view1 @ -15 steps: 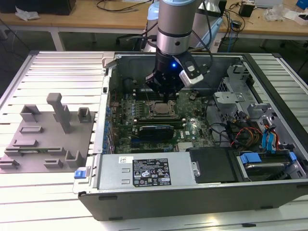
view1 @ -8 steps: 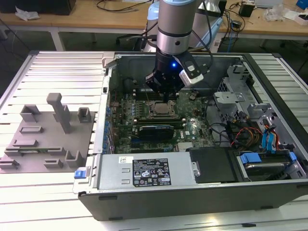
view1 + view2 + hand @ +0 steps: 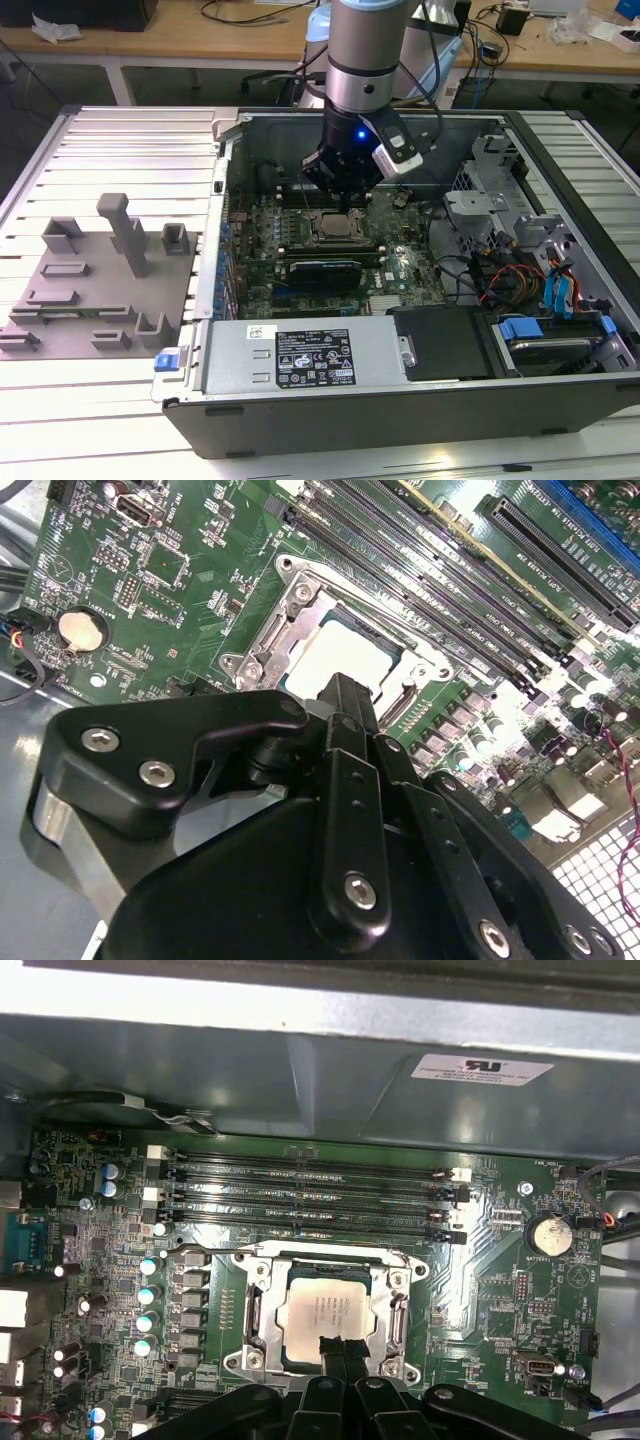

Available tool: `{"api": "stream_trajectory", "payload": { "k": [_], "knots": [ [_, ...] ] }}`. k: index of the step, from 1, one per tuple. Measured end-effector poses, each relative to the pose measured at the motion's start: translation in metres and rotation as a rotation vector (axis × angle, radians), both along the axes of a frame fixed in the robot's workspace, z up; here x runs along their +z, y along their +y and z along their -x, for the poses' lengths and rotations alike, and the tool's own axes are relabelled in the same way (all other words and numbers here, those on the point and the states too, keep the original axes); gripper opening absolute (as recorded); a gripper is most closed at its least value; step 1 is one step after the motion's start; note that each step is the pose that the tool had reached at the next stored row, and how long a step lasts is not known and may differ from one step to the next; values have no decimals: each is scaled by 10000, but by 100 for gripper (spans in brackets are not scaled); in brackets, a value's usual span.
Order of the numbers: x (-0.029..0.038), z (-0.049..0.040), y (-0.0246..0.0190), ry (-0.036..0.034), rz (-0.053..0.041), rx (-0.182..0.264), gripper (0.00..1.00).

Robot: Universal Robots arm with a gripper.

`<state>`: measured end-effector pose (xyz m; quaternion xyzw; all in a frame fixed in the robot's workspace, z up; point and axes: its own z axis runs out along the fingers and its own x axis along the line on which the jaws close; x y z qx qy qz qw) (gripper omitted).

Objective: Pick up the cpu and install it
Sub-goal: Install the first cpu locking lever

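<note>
Silver cpu (image 3: 337, 228) sits in the socket (image 3: 315, 226), exterior view; end effector (image 3: 345, 208) just above it. First wrist view: fingertips (image 3: 330, 1347) pressed together at cpu's edge, gripping nothing. Second wrist view: same. Risk, I'd say: off-centre push tilts cpu, damages socket.

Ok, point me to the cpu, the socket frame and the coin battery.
cpu (image 3: 320, 1308), first wrist view, middle of its silver top.
socket frame (image 3: 258, 1315), first wrist view, on one metal side bar.
coin battery (image 3: 550, 1235), first wrist view, centre of its round face.
</note>
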<state>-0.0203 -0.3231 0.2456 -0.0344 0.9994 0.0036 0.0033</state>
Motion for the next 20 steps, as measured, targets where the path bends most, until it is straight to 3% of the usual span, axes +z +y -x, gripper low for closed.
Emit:
{"api": "stream_trajectory", "payload": {
  "k": [12, 18, 20],
  "knots": [
    [16, 0, -1, 3, 3, 0, 11],
    [110, 0, 0, 0, -1, 0, 11],
    [186, 0, 0, 0, -1, 0, 11]
  ]
}}
